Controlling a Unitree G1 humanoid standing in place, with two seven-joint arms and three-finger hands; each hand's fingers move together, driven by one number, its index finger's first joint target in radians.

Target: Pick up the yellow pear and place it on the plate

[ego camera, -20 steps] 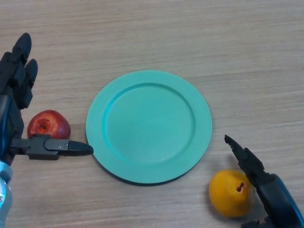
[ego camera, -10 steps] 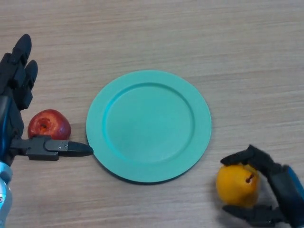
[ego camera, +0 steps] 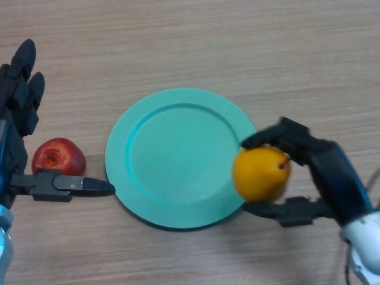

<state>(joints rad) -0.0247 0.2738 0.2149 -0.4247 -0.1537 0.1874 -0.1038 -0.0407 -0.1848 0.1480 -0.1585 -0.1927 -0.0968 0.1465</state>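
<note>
Fingers (ego camera: 279, 135) of the right hand (ego camera: 320, 172) curl over the top of the yellow pear (ego camera: 261, 173), and the thumb closes in from below, so the fruit is clamped between them. That pear sits in the grasp at the right edge of the teal plate (ego camera: 178, 157), overlapping the rim as seen from the head view; part of it lies over the plate and part over the wood beyond. It is not touching the rim but held above it. Its short brown stem points toward the right, at the palm. The right arm comes in from the lower right corner.

The plate is round, with a raised rim and a flat well, and rests near the middle of the wooden table (ego camera: 196, 41).

To the plate's left, just beside its rim but apart from it, lies a red apple (ego camera: 58, 158), its stem hollow facing up. The left hand (ego camera: 18, 119) stands around that apple without gripping it: its fingers are straight and spread, pointing away toward the far side of the table along the left edge, while the thumb reaches out straight beneath the apple, its tip close to the plate's rim.
</note>
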